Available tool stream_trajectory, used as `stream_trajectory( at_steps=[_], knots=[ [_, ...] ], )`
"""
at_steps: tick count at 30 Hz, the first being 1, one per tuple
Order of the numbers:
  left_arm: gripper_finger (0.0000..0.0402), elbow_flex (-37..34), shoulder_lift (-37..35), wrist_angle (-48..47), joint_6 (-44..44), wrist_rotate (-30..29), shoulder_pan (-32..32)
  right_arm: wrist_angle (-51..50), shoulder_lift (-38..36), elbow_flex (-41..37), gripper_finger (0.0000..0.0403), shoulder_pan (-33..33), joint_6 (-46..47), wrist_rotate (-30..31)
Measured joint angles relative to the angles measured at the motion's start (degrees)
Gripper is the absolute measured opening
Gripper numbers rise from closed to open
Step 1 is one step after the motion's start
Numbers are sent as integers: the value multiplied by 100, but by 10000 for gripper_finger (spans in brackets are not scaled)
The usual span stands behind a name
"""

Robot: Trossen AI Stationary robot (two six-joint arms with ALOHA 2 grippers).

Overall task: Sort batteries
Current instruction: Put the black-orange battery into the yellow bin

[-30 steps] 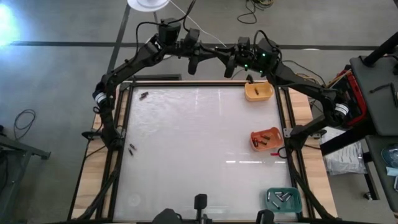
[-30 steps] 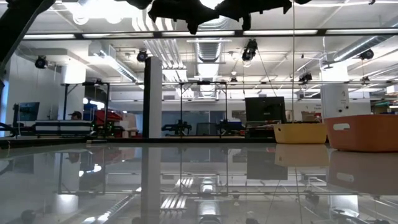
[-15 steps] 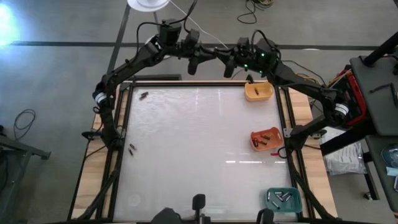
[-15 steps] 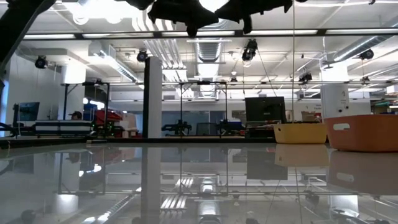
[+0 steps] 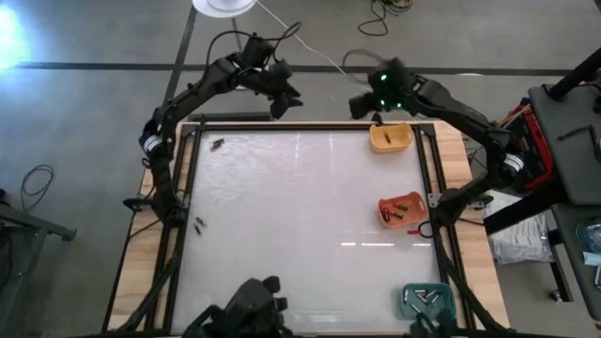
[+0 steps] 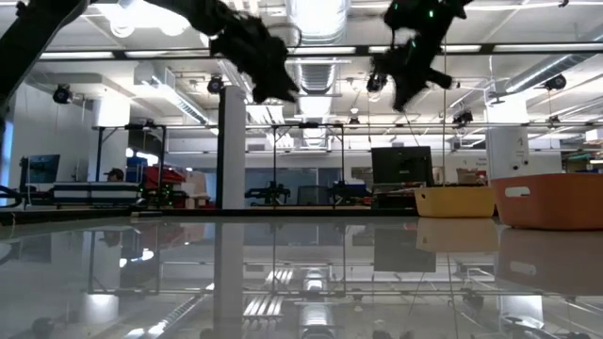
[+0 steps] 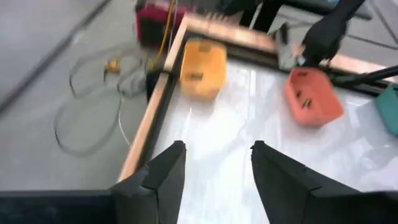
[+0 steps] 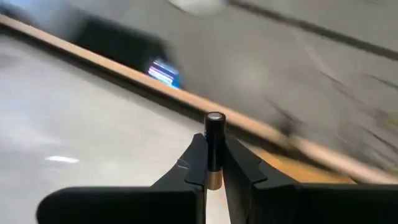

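My right gripper (image 5: pixel 362 105) hangs above the table's far edge, next to the yellow tray (image 5: pixel 390 138), shut on a dark battery (image 8: pixel 214 140) with a copper-coloured end. My left gripper (image 7: pixel 214 165) hangs open above the far edge, left of centre (image 5: pixel 282 99), with nothing between its fingers. Loose batteries lie on the white table top at the far left (image 5: pixel 218 144) and at the left edge (image 5: pixel 199 223). More batteries lie in the orange tray (image 5: pixel 402 208) and the teal tray (image 5: pixel 427 299). My right gripper pinches the battery's copper-coloured end (image 8: pixel 214 178) between its two fingers. The battery lies along the fingers, and its dark body and silvery cap (image 8: pixel 215 117) stick out past the fingertips. It is lifted clear, high above the table.
The yellow, orange and teal trays stand along the table's right side. A black frame and wooden border (image 5: pixel 451 160) ring the white top. A dark blurred shape (image 5: pixel 249 305) shows at the near edge. The middle of the top is bare.
Both grippers have tipped downward and sunk lower over the far edge. They have drawn apart, the left one toward the table's left and the right one toward the yellow tray.
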Motion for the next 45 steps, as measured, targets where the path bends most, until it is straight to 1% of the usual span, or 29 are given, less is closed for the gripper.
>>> stream_trajectory(
  at_steps=[2, 3, 4, 6, 8, 10, 12, 15, 17, 23, 29, 33, 34, 36, 40, 42, 45],
  knots=[
    [169, -273, 56, 0, -148, -1, 94, -821, 121, -144, 19, -42, 94, 814],
    [170, -424, 75, 38, -205, -5, 127, -1074, 165, -239, 19, -44, 160, 1120],
    [170, -586, 80, 124, -250, -10, 148, -1220, 208, -359, 19, -73, 261, 1278],
    [170, -861, 80, 362, -373, 21, 158, -1325, 295, -632, 19, -171, 494, 1212],
    [169, -1084, 80, 592, -521, 35, 152, -1254, 444, -896, 18, -243, 753, 996],
    [168, -1243, 80, 740, -601, 79, 128, -1238, 640, -1099, 18, -315, 850, 959],
    [167, -1343, 76, 887, -689, 395, 111, -1240, 886, -1223, 18, -407, 850, 959],
    [166, -1354, 50, 930, -732, 1168, 85, -1238, 1330, -1265, 18, -556, 730, 959],
    [166, -1322, -2, 918, -766, 1495, 67, -1241, 1568, -1265, 18, -662, 629, 960],
    [166, -1158, -221, 881, -868, 1538, 54, -1246, 2105, -1265, 19, -1008, 489, 961],
    [166, -1054, -490, 859, -986, 1542, -75, -988, 2404, -1265, 19, -1329, 525, 958],
    [166, -1048, -705, 795, -873, 1537, -181, -881, 2628, -1259, 19, -1503, 551, 812],
    [166, -1048, -772, 744, -832, 1519, -203, -883, 2665, -1259, 19, -1530, 550, 800],
    [166, -1048, -936, 648, -749, 1303, -228, -875, 2698, -1258, 19, -1571, 543, 749],
    [166, -1050, -1294, 355, -493, 433, -241, -870, 2735, -1252, 24, -1596, 622, 734],
    [166, -1050, -1443, 128, -381, -89, -236, -866, 2735, -1252, 39, -1605, 693, 726],
    [166, -1056, -1579, -340, -262, -792, -193, -904, 2726, -1234, 75, -1607, 654, 728]
  ],
)
